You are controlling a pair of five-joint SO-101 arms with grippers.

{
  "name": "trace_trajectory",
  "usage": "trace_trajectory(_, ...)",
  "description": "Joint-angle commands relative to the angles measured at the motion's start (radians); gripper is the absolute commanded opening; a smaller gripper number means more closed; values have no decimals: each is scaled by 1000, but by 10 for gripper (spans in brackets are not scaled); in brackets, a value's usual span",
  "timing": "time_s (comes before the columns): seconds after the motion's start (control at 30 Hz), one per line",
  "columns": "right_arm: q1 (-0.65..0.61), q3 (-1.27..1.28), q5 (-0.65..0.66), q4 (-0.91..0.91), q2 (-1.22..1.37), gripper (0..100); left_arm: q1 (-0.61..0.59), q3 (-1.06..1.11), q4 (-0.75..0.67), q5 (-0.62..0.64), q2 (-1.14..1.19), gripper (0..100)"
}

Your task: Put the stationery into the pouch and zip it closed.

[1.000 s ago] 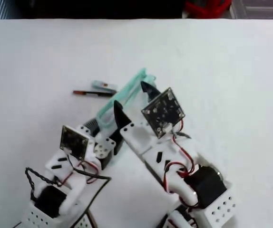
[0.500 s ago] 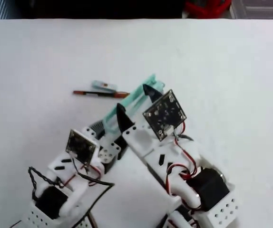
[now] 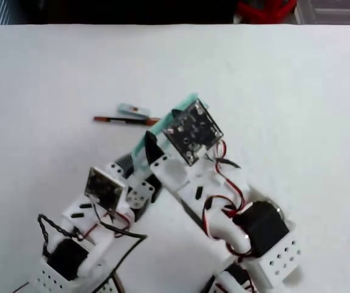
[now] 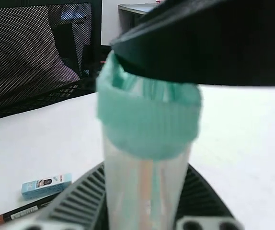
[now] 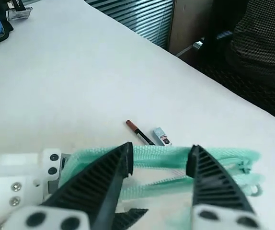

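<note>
The pouch, clear with a teal zip band, lies slanted at the table's middle. My left gripper is shut on its near end; in the left wrist view the pouch stands between the two ribbed fingers of my left gripper. My right gripper is open, its two fingers spaced along the teal band of the pouch; in the high view my right gripper sits over the pouch's middle. A brown pencil and a small blue eraser lie just left of the pouch.
White table stretches open to the right, left and back. Its far edge meets a dark strip with a red object. A mesh chair stands beyond the table. The two arms sit close together near the front edge.
My right arm has swung left and forward, bringing its open fingers over the pouch's middle. The left arm shifted slightly right with the pouch end. Pencil and eraser stayed put.
</note>
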Motion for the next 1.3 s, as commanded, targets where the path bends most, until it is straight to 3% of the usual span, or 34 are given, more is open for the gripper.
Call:
trace_trajectory(0.0, -22, -63, 11, 35, 36, 159, 18, -3, -32, -26, -8, 30)
trace_trajectory(0.17, -13, -127, 14, 76, 13, 224, 18, -6, -32, -26, -8, 24)
trace_trajectory(0.37, 139, -275, 12, 87, -108, 239, -42, -91, -6, -26, -10, 24)
trace_trajectory(0.63, 326, -298, 11, 136, 70, 238, -154, -436, 313, -31, -10, 24)
trace_trajectory(0.73, 354, -315, 11, 142, 137, 238, -251, -542, 387, -32, -10, 24)
trace_trajectory(0.87, 317, -310, -14, 168, 234, 238, -447, -669, 436, -51, -10, 24)
trace_trajectory(0.97, 282, -313, -17, 200, 338, 238, -588, -695, 433, -169, -10, 24)
trace_trajectory(1.1, 236, -313, -26, 216, 499, 238, -705, -657, 439, -255, -10, 24)
trace_trajectory(1.27, 101, -315, -64, 231, 714, 238, -862, -543, 434, -261, -10, 24)
